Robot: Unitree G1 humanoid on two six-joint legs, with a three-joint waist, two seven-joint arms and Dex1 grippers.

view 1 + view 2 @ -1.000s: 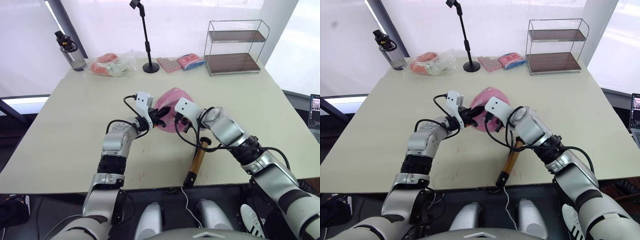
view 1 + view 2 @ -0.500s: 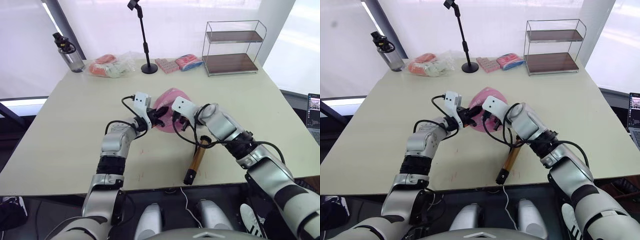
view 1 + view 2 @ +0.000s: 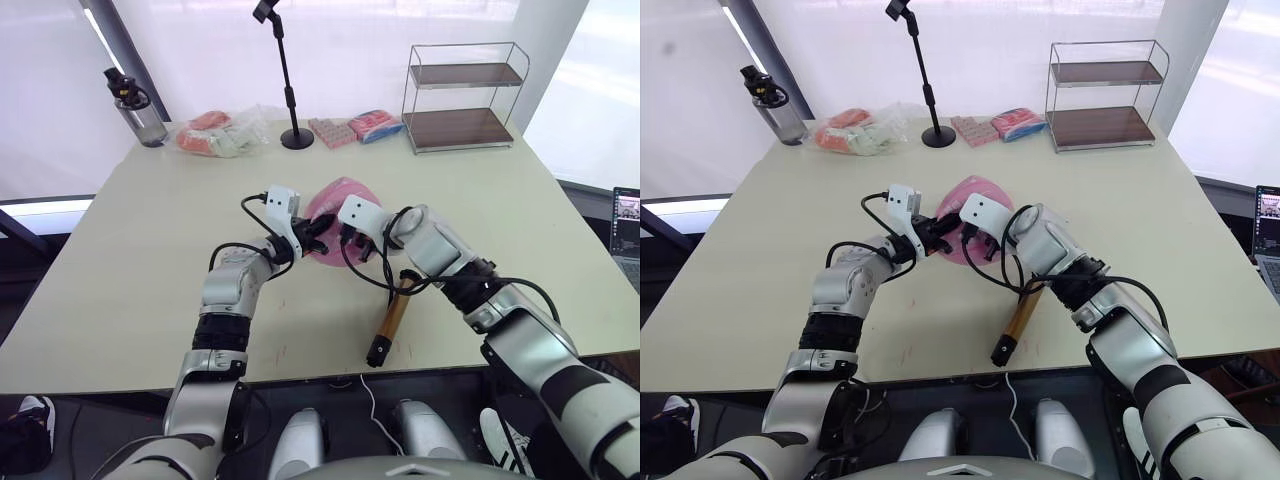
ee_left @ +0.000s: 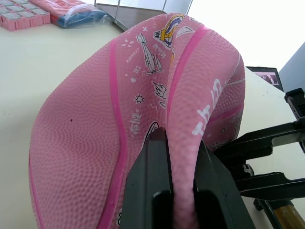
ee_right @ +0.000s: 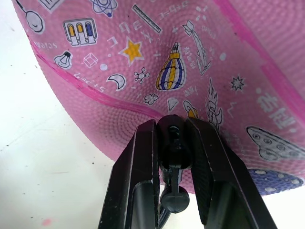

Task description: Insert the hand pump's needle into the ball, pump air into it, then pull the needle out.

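Observation:
The pink ball lies squashed on the table's middle. My left gripper is shut on a folded edge of the ball. From the other side, my right gripper is shut on the needle's black fitting, whose tip presses against the ball's printed skin. The metal pin itself is hidden. The hand pump lies on the table nearer me, its gold barrel pointing at the front edge. Its black hose loops up to my right gripper.
At the table's back stand a water bottle, a black stand pole and a wire shelf. Packets and pink boxes lie between them. A screen shows past the right edge.
My right gripper has edged a little to the left, closer against the ball and my left gripper. The left gripper keeps its hold and the pump has slid a little away from the front edge.

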